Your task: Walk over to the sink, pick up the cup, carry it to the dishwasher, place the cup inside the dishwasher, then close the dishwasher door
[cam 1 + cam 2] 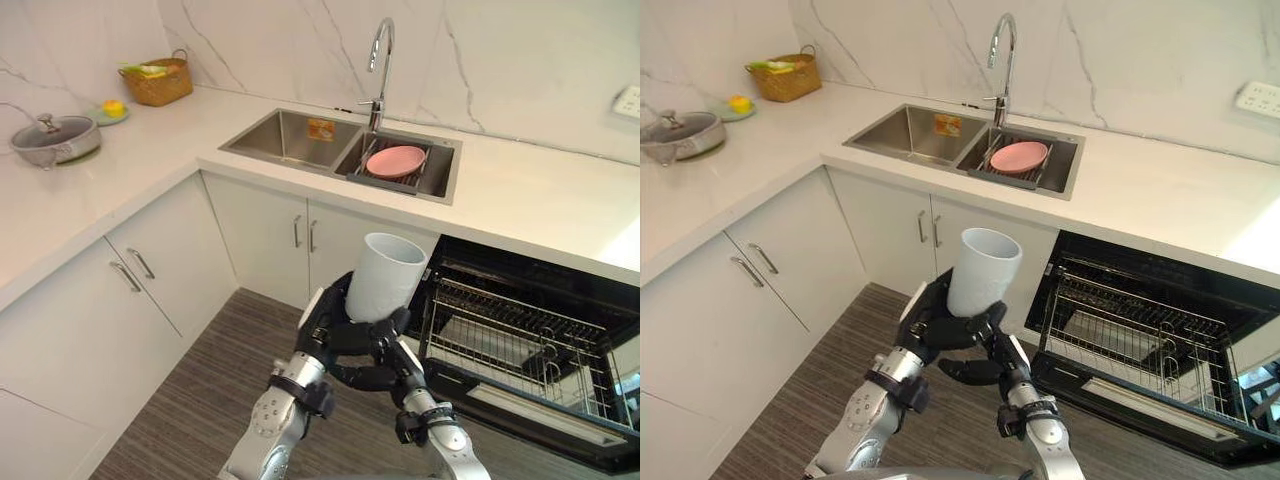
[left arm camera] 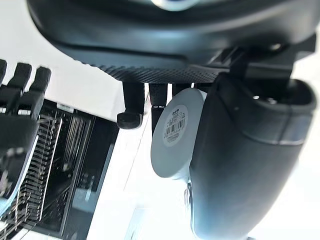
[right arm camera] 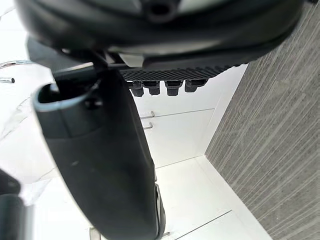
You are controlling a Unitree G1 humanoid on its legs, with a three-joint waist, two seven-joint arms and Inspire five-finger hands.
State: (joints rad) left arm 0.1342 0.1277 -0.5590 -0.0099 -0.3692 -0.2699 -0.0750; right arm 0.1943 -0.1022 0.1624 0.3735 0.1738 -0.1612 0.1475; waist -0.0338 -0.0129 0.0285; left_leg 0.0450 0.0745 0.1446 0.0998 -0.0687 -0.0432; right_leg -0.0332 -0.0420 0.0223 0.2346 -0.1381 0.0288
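I have the white, straight-sided ceramic cup (image 1: 385, 272) upright and clear of the grey wood-grain floor (image 1: 200, 400). The dark left hand (image 1: 335, 325) is curled round its lower part, and the left wrist view shows the labelled base between thumb and fingers. The right hand (image 1: 372, 378) sits just under the cup; it is open.

I judge this the carry step, with the pick-up from the steel double sink (image 1: 290, 135) done. The black open dishwasher (image 1: 500, 272) is just to the right. Next I need to swing the cup right, over the lowered door (image 1: 520, 420), and set it in the metal wire rack (image 1: 500, 335).

The dishwasher's far side is cut off, and I cannot make out free slots in the rack.
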